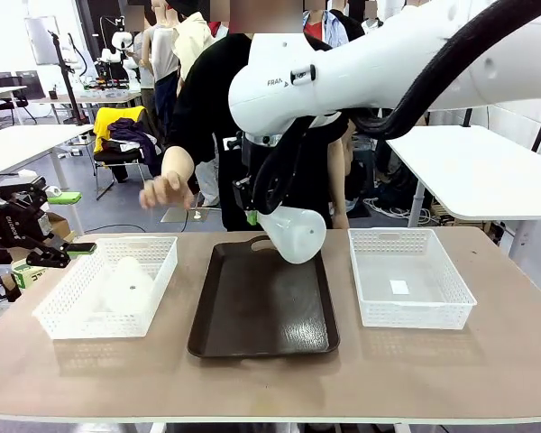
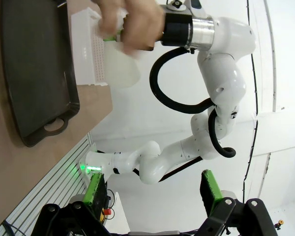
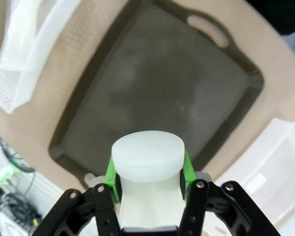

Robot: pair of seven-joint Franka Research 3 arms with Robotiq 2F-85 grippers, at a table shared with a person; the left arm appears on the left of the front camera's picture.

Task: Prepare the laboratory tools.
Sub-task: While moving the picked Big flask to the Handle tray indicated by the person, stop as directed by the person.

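Flask (image 1: pixel 293 233), translucent whitish plastic with a wide flat base, hangs tilted above the far end of the tray (image 1: pixel 261 316), close to the handle cut-out, its base turned down toward the right basket (image 1: pixel 406 275). The right gripper (image 3: pixel 148 172) pinches it between its green pads, and the arm reaches in across the middle. A second flask (image 1: pixel 126 284) of the same milky look sits in the left basket (image 1: pixel 68 311), hazy behind the lattice wall.

Print starting "FRA" shows on the right arm's white link. A small white label (image 1: pixel 398 287) lies on the right basket's floor, and its text cannot be read.

The tray's dark surface lies open under the held flask, between the two baskets. The left gripper (image 2: pixel 152 196) hovers with its fingers spread wide, past the table's (image 1: pixel 487 370) left edge, apart from the left basket. A person's hand (image 1: pixel 162 189) is raised beyond the far edge.
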